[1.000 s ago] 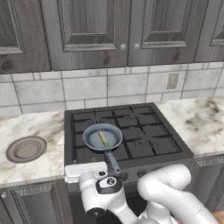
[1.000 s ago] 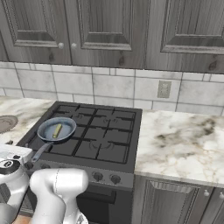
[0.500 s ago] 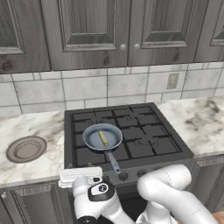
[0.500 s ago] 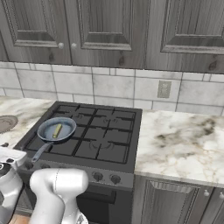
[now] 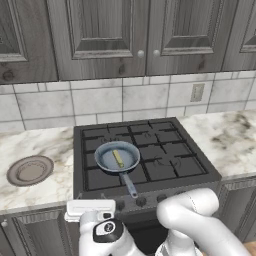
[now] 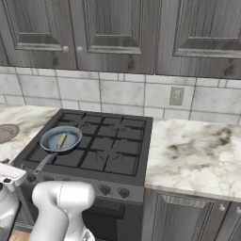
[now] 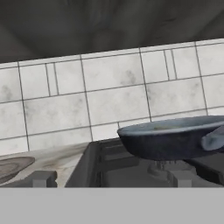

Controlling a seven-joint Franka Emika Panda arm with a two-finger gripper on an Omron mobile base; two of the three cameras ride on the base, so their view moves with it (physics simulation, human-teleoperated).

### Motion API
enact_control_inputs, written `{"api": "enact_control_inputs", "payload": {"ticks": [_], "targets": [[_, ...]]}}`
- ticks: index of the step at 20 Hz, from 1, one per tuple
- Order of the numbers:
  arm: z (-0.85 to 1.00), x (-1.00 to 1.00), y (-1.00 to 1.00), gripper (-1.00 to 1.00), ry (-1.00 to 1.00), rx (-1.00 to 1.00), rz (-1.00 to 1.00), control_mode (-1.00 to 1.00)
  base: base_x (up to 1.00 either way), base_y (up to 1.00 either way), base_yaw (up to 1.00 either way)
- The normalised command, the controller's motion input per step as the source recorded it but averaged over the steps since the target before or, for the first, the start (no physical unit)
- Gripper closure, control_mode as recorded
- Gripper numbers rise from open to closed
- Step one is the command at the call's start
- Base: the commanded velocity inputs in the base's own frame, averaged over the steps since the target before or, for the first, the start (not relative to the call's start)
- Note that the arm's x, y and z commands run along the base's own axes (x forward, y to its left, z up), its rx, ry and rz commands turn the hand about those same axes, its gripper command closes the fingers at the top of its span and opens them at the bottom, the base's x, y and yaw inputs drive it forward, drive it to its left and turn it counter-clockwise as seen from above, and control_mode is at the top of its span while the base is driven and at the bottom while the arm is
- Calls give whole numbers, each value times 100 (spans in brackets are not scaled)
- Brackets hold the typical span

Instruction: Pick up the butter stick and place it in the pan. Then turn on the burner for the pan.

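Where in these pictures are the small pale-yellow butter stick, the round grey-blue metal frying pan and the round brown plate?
Small pale-yellow butter stick (image 5: 118, 158): left base view, middle of the bar.
Round grey-blue metal frying pan (image 5: 104, 161): left base view, bare floor of the bowl.
Round brown plate (image 5: 30, 170): left base view, centre of the dish.

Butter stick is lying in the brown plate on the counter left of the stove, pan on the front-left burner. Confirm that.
Not quite. The butter stick lies in the pan, not in the brown plate, which holds nothing. The left base view shows it. The rest stands: the pan sits on the front-left burner of the stove, and the plate is on the counter to its left.
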Motion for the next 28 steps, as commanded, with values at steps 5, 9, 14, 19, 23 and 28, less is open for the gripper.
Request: {"api": "enact_control_inputs", "payload": {"ticks": [5,9,14,19,23,28], "targets": [[-41,0,0,-100,-4,0,0,-100,0,0,0],[-28,0,-1,-100,0,0,0,-100,0,0,0],[-35,0,0,-100,0,0,0,-100,0,0,0],[-32,3,-1,-100,0,0,0,-100,0,0,0],[-34,4,-3,-100,0,0,0,-100,0,0,0],[-28,14,-1,-100,0,0,0,-100,0,0,0]]}}
